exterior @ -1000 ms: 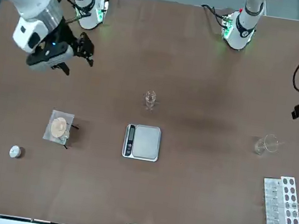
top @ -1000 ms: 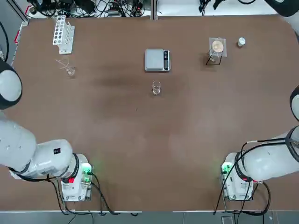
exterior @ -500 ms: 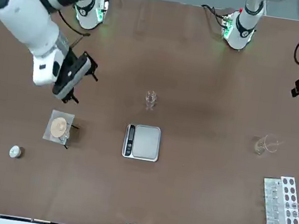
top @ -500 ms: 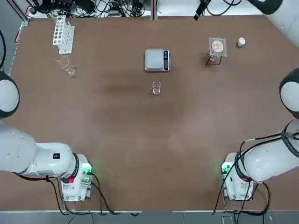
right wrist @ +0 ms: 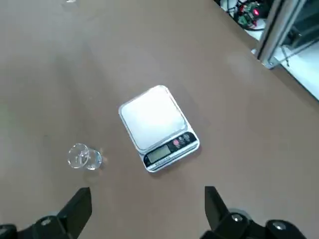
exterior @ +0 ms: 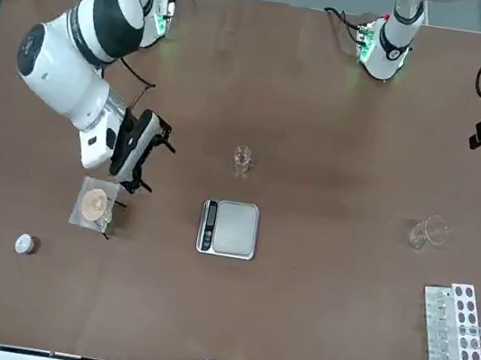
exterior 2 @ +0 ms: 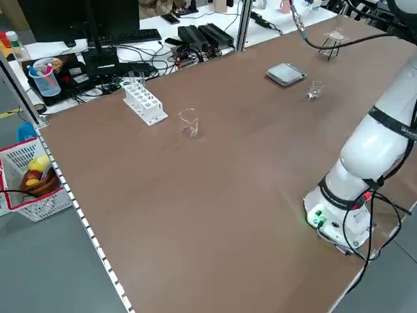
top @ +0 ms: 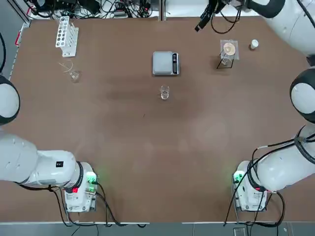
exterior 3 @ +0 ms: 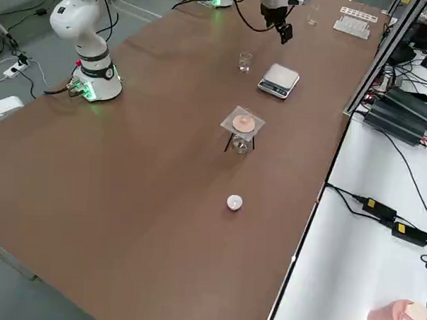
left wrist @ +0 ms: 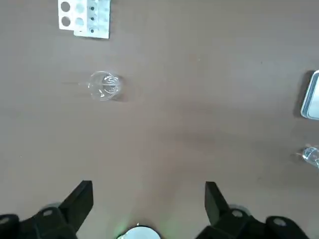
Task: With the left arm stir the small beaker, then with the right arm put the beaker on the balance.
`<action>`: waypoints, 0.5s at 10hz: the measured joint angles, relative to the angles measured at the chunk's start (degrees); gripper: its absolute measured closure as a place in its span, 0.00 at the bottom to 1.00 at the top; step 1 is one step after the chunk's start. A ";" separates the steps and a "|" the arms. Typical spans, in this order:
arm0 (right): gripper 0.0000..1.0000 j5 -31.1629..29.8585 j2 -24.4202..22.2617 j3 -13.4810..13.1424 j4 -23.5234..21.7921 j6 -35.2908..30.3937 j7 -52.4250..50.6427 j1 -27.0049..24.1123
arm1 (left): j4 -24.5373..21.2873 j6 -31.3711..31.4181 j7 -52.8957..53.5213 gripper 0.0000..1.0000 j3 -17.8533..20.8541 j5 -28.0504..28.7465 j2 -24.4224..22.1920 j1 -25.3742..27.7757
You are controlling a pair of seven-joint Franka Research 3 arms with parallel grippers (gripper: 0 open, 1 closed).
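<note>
R arm's pincer (exterior: 155, 156) has swung inward over the table (top: 123, 147) vs. a sec ago, now by the stand w/ the round pad (exterior: 94, 204) in the front view; it's wide open, nothing held. L pincer (left wrist: 149, 211), also wide open & empty, is over the table's L side, past the edge of the top view. Small beaker (top: 165, 92) stands on the table just robot-side of the scale (top: 166, 63), same spot as before. L wrist view cuts off both scale & beaker; beaker's contents hard to make out.
</note>
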 joint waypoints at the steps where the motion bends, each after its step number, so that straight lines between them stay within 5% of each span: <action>1: 0.00 4.50 0.06 0.01 -2.74 2.60 -4.70 0.19 | -0.12 0.45 0.00 0.01 -0.17 0.00 0.12 -0.08; 5: 0.00 27.88 0.13 0.02 -11.84 4.93 -27.99 0.63 | -0.05 2.37 0.01 0.01 -0.44 0.20 0.14 -0.10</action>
